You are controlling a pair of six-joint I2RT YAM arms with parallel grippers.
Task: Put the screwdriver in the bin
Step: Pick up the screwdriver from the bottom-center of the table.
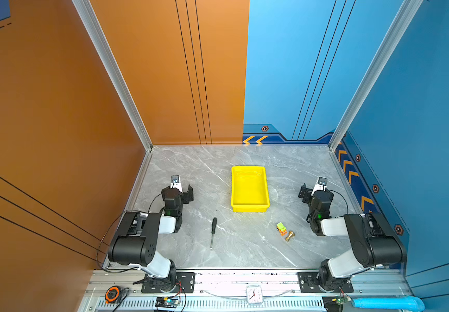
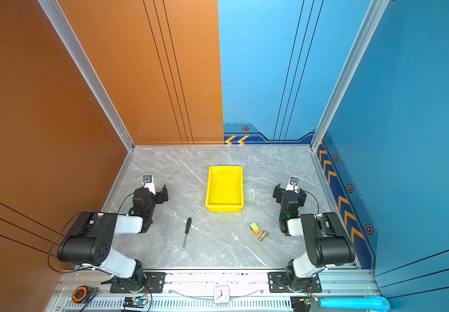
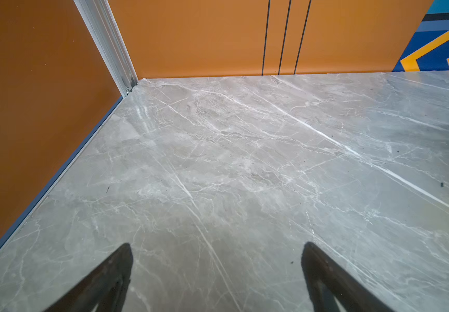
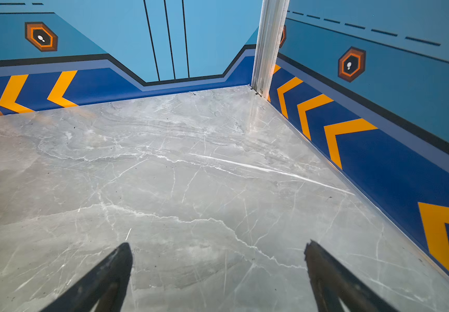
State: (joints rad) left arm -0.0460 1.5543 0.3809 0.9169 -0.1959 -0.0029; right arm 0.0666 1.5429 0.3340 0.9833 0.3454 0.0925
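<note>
While both hang empty with jaws spread wide, the left pincer [image 3: 218, 245] and the right pincer [image 4: 218, 243] frame only the grey, white-veined marble table [image 3: 245, 162] and the walls in their wrist views. Only the top views show the screwdriver [image 1: 212, 233]. It lies flat on the marble, back of the left pincer and off to its right, well apart. Its long axis runs nearly front to back, black handle toward the bin [image 1: 249, 208], thin silver shaft toward the arm bases. The glossy yellow rectangular bin with its rolled rim sits between the two pincers.
</note>
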